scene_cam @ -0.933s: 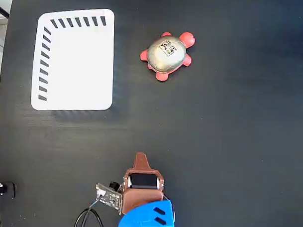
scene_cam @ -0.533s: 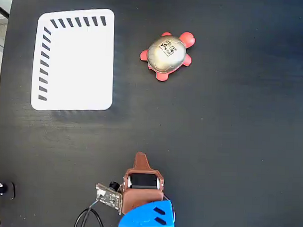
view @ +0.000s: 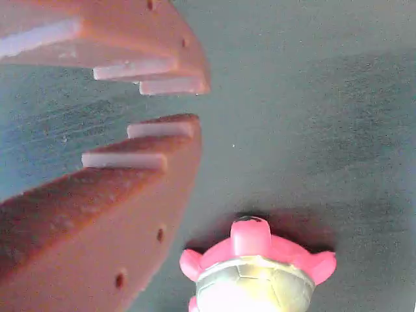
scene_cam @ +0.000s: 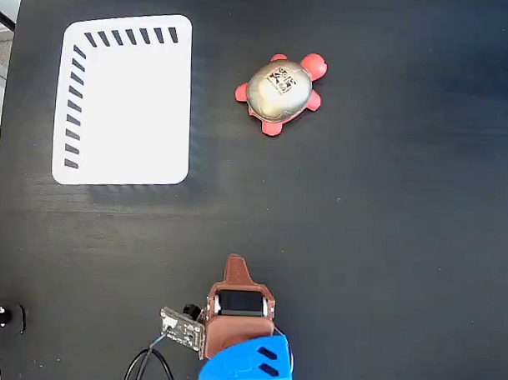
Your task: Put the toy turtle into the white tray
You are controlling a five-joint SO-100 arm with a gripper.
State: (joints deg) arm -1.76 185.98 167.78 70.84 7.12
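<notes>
Here the black table (scene_cam: 386,245) is filling the fixed view, with the white tray (scene_cam: 128,102) lying flat at its far left, slots running along its far and left edges and nothing resting in it. Well apart from the tray, to its right, the toy turtle (scene_cam: 281,92) is sitting upright on the bare table, its marker facing up and its red head pointing far-right. The arm is sitting at the near edge, its brown gripper (scene_cam: 235,266) pointing toward the far side, well short of the turtle. In the wrist view the gripper (view: 185,104) is showing its two fingers nearly together, only a narrow gap between the tips, and gripping nothing.

Nothing of the task is looking done yet. The risk is lying in the shell: it is domed and shiny, so fingers closing high on it could be slipping off, or nudging the turtle sideways. The narrow gap would need widening before descending, or the tips could be knocking the toy away.
</notes>
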